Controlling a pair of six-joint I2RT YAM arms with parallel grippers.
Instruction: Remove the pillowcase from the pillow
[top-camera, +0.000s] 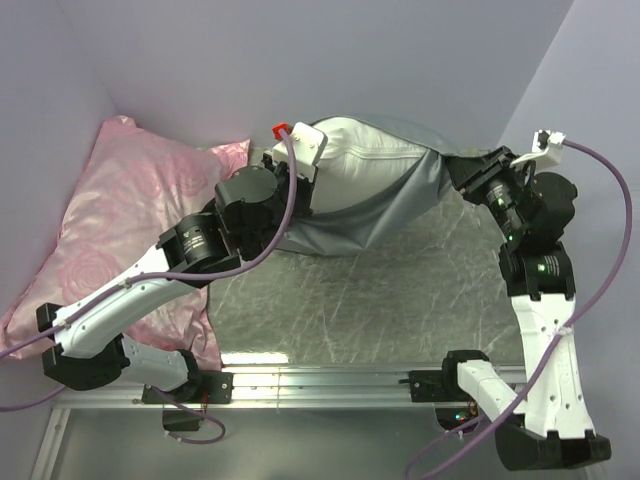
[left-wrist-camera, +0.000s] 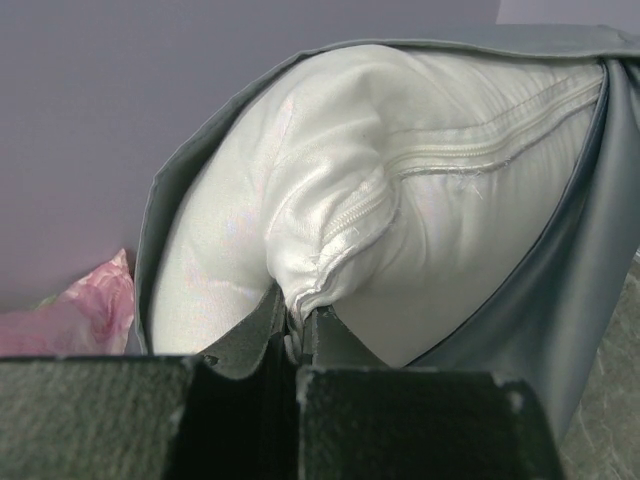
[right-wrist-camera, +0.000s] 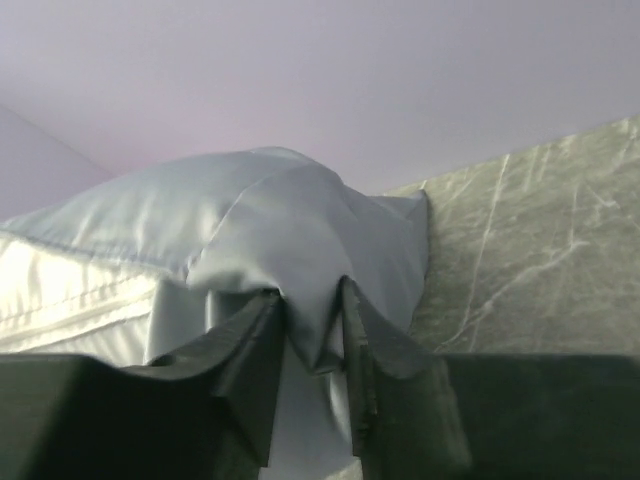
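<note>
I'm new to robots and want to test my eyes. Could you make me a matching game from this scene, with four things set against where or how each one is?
Things:
1 white pillow
2 grey pillowcase
3 pink pillow
4 table

Places and states:
A bunched end pinched in the right arm's jaws
B lying at the left by the wall
C grey marbled surface underneath
D corner pinched in the left arm's jaws

Pairs: 1-D, 2-A, 3-B, 4-C.
</note>
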